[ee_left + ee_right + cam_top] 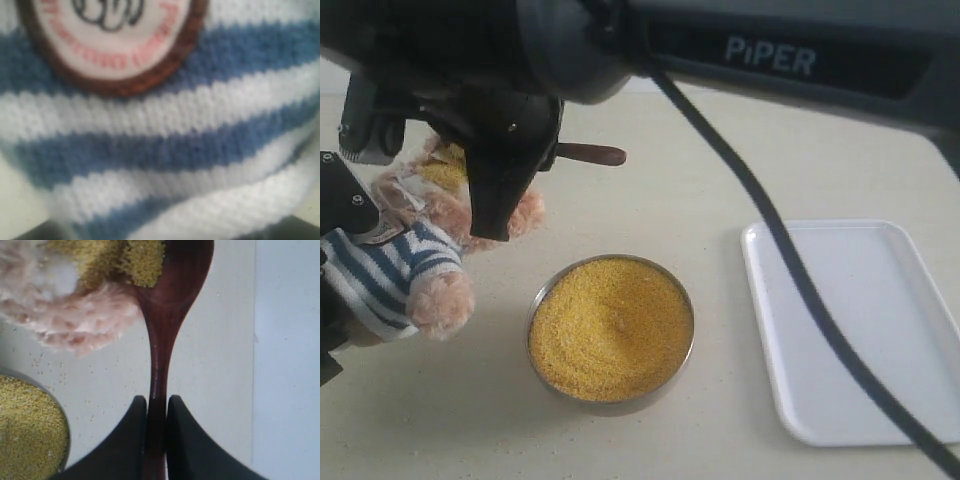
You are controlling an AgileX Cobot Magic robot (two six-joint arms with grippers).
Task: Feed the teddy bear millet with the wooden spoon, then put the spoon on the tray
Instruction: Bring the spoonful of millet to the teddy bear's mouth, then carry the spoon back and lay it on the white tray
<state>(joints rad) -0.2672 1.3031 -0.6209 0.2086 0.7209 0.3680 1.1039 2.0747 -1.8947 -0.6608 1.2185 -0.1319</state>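
The teddy bear (415,265) lies at the left in its blue-and-white striped shirt (165,145), its badge (115,40) partly in sight at the top of the left wrist view. My left gripper (332,280) is shut around its body. My right gripper (157,401) reaches across from the right, shut on the handle of the wooden spoon (167,305). The spoon's bowl rests against the bear's furry face (75,315) with millet (145,262) in it, and yellow grains lie on the face (445,172). The handle end (592,154) sticks out past the right gripper (505,190). The white tray (865,330) lies at the right, with nothing on it.
A round metal bowl (535,300) full of millet (610,330) stands on the table in front of the bear, between it and the tray. Loose grains dot the table beside the bowl (62,440). The right arm and its black cable (790,270) cross over the table and tray.
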